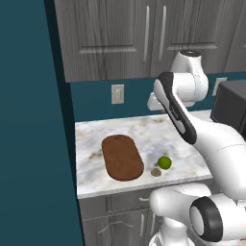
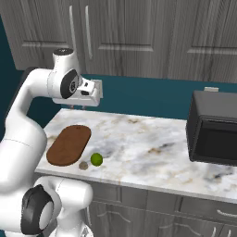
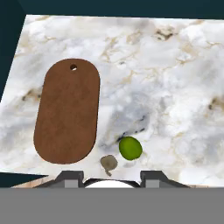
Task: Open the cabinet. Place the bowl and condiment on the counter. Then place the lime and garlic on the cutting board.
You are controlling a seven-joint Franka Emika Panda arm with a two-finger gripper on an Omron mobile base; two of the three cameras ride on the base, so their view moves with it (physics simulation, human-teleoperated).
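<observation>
With the pincer being held high over the worktop, open or closed not tellable, the lime and garlic are sitting near the front edge at frame bottom, beside the cutting board, so they're probably risking being nudged off.

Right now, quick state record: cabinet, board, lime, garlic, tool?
cabinet: doors closed
cutting board: flat on counter, nothing on it
lime: on counter, beside the board, off it
garlic: on counter, next to lime, apart from board
tool: raised above counter, holding nothing; fingers too small to judge
microwave: on counter
</observation>
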